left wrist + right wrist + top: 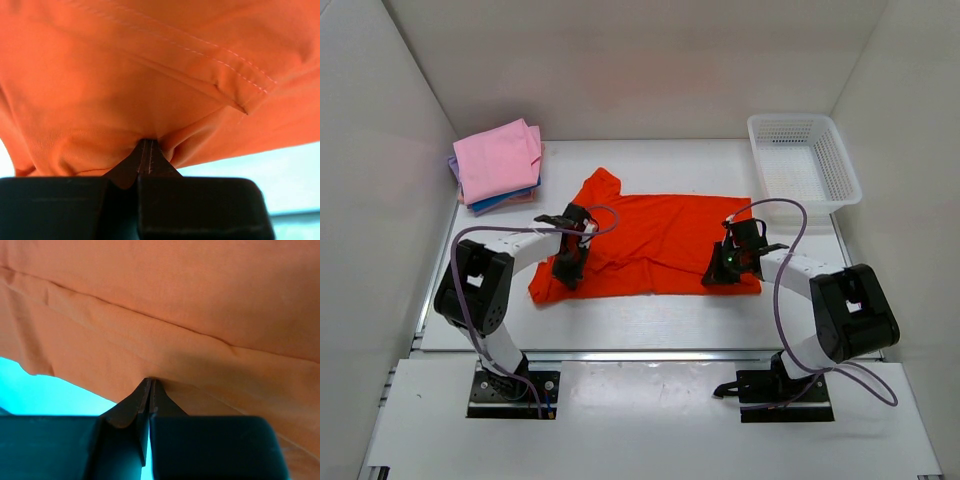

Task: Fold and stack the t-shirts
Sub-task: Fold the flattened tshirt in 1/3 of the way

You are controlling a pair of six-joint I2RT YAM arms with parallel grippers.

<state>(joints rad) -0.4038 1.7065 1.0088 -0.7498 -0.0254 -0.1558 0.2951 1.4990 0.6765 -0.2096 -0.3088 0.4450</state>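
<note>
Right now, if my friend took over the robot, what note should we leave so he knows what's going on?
Left end effector: shut on the orange shirt, at its near edge, left side.
Right end effector: shut on the same near edge, right side.
Orange shirt: spread out mid-table, only partly folded yet.
Folded stack: pink on top, far left corner.
Done: those shirts are folded and stacked.
Left: fold the orange shirt and add it to the stack.

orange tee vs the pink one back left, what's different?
The orange t-shirt lies spread out mid-table; the pink t-shirt is folded square. The left claw and right claw pinch the orange t-shirt at either end; nothing touches the pink t-shirt, which tops a stack. Both are plain single-colour cloth.
</note>
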